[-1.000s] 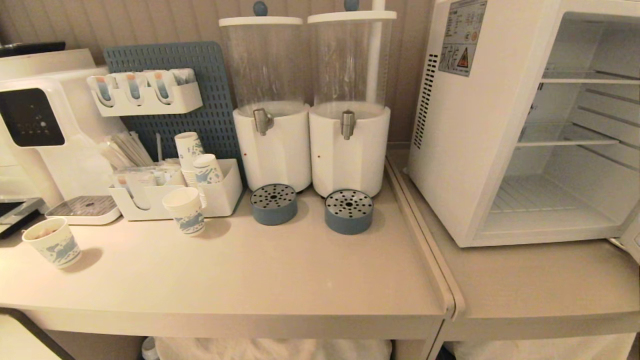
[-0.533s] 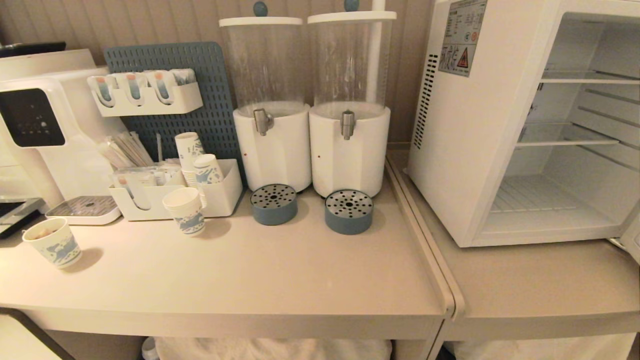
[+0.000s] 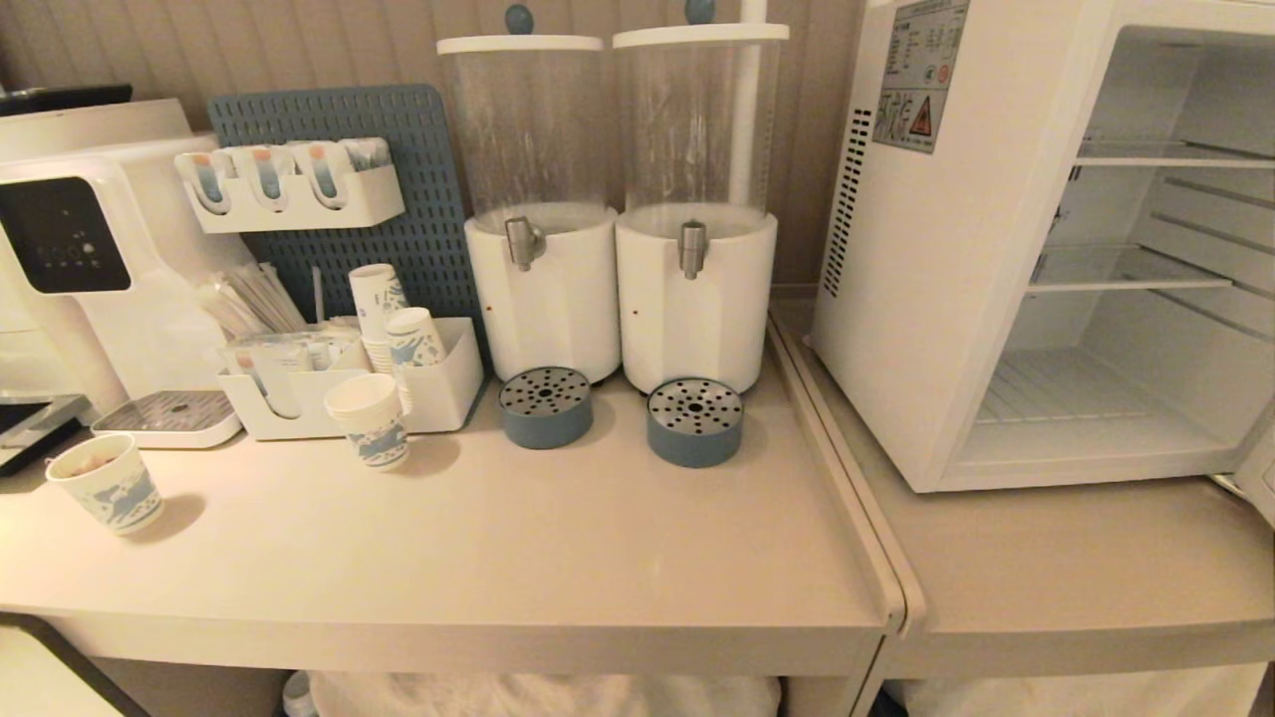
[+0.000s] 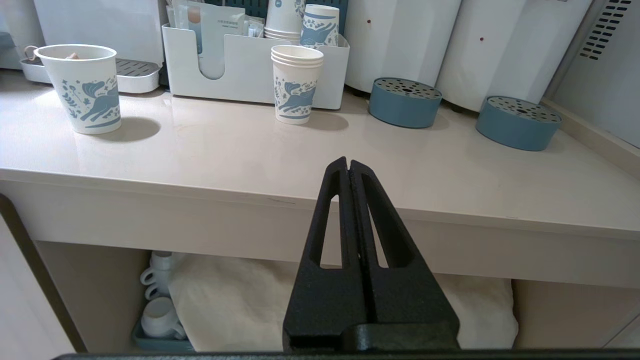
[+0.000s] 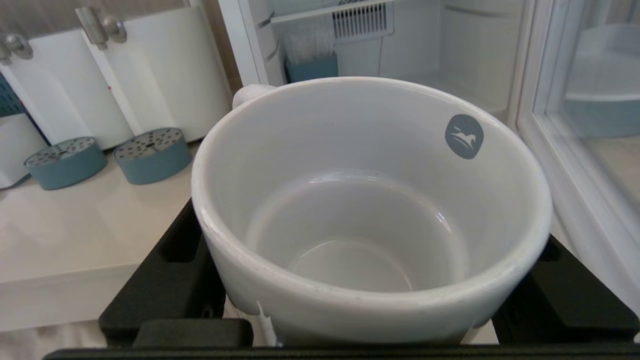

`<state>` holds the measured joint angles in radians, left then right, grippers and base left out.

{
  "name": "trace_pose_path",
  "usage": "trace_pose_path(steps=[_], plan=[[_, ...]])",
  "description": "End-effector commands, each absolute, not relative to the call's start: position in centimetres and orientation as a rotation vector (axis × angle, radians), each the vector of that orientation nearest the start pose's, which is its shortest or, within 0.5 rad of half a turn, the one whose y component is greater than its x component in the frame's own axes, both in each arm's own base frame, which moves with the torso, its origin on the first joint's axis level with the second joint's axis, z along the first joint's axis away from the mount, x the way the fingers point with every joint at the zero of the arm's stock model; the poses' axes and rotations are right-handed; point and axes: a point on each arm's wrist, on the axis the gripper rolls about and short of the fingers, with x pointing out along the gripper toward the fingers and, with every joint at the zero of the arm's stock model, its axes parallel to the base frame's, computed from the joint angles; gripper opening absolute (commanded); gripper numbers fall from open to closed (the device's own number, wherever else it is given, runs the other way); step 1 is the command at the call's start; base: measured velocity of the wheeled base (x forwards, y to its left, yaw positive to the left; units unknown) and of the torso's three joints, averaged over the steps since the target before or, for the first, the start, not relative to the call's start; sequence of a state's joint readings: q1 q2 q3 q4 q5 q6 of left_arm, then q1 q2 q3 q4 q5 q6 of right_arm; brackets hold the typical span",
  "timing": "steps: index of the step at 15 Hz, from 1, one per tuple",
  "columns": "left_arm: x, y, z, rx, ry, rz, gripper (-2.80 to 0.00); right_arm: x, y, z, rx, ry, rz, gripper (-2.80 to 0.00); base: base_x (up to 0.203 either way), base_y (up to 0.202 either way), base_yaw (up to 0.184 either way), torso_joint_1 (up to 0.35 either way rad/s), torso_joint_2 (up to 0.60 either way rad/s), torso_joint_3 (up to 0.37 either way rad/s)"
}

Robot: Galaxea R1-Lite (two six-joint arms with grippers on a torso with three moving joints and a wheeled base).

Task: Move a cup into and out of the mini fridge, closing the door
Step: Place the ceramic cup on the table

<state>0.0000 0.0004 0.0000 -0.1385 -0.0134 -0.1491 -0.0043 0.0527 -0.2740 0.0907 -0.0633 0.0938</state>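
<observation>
My right pincer [image 5: 370, 300] grips the cup [image 5: 370, 210] from both sides, upright and empty, just in front of the mini fridge [image 3: 956, 249], whose door [image 5: 575, 125] stands open. My left pincer [image 4: 350, 167] is pressed shut, empty, before the desk [image 4: 225, 150] edge.

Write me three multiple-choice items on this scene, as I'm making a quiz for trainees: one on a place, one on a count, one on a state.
1. Where is the cup?
A. On the fridge's shelf
B. Between the right gripper's fingers
C. Under a dispenser

2. How many round blue drip trays stand on the counter?
A. One
B. Two
C. Four

3. The fridge stands:
A. Open and nearly empty
B. Shut
C. Open and full

Answers: 1 B, black fingers flank it; 2 B, one before each dispenser; 3 A, just a blue container shows inside.
</observation>
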Motion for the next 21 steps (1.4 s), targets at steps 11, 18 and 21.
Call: trace_pose_path(steps=[11,18,21], plan=[[-2.1,0.0,7.9,-0.149,-0.102,-0.022,-2.8,-2.5,0.0,8.0,-0.04,-0.004,-0.005,-2.8,0.0,0.0,0.0,0.0,0.0,0.0],[-2.1,0.0,7.9,-0.147,-0.103,-0.021,-2.8,-2.4,0.0,7.7,0.029,0.021,-0.003,-2.8,0.0,0.0,0.0,0.0,0.0,0.0],[-2.1,0.0,7.9,-0.133,-0.103,-0.021,-2.8,-2.4,0.0,7.7,0.031,0.021,-0.003,-2.8,0.0,0.0,0.0,0.0,0.0,0.0]])
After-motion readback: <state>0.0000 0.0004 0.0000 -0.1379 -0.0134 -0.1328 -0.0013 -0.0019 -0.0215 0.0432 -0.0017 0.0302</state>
